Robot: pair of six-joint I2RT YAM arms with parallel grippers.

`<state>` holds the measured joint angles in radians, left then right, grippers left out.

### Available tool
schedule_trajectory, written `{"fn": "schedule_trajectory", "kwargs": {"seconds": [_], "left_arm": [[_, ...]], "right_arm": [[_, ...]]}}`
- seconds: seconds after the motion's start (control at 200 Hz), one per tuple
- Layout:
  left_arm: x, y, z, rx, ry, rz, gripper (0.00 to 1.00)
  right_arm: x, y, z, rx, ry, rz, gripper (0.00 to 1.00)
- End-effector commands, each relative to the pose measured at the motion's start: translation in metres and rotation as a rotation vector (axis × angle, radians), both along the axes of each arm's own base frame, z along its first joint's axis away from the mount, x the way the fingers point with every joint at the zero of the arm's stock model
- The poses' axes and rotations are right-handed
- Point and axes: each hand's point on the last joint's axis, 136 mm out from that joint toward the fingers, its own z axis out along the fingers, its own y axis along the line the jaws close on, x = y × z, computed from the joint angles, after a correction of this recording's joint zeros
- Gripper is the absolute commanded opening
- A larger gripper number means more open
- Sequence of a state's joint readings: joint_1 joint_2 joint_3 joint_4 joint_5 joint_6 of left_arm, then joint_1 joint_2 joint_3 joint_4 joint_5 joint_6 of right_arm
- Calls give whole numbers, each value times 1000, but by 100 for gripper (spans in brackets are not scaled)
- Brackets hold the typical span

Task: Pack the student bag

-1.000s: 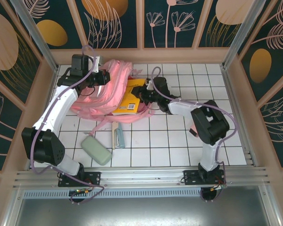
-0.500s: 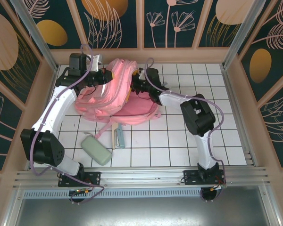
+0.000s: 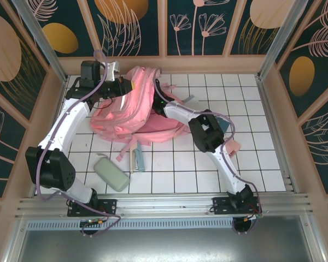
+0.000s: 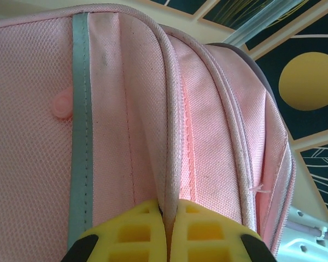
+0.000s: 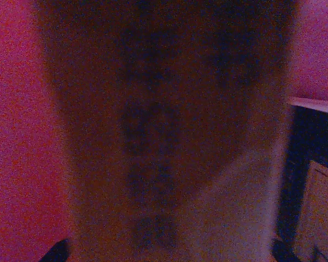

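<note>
**Left pinching the bag, right inside it**

Your left end effector (image 4: 167, 218) is clamping shut on a piped seam of the bag (image 3: 136, 117). The bag is lying at the far left-centre of the bench (image 3: 208, 158), its long axis running near to far. Your right arm (image 3: 177, 113) is sitting with its end effector buried in the bag's mouth, and you cannot tell how far apart its jaws are.

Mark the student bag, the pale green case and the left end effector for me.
student bag (image 3: 123, 114), top external view, on its pink front panel.
pale green case (image 3: 111, 173), top external view, at its middle.
left end effector (image 4: 167, 213), left wrist view, between its yellow fingertips.
</note>
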<state>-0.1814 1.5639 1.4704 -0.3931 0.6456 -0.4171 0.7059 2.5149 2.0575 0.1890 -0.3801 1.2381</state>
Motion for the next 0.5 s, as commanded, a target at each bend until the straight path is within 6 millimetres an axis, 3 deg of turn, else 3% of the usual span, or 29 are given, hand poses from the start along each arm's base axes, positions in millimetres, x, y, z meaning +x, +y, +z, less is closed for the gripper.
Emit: {"fn": "schedule_trajectory", "kwargs": {"seconds": [0.0,0.11,0.265,0.29,0.36,0.495], "left_arm": [[2,-10,80,-67,-262,-59,0],[6,-2,78,-37,-258,-11,0],[15,20,75,-50,-247,68,0],[16,24,74,-56,-245,77,0],[17,31,73,-71,-247,98,0],[18,38,69,-78,-251,135,0]], "right_arm": [[4,4,29,-20,-68,-5,39],[-1,-17,47,-82,-157,-14,58],[-13,-53,81,-96,-265,3,72],[-14,-59,85,-98,-273,-1,79],[-22,-73,97,-97,-314,11,86],[-42,-93,114,-124,-388,46,88]]}}
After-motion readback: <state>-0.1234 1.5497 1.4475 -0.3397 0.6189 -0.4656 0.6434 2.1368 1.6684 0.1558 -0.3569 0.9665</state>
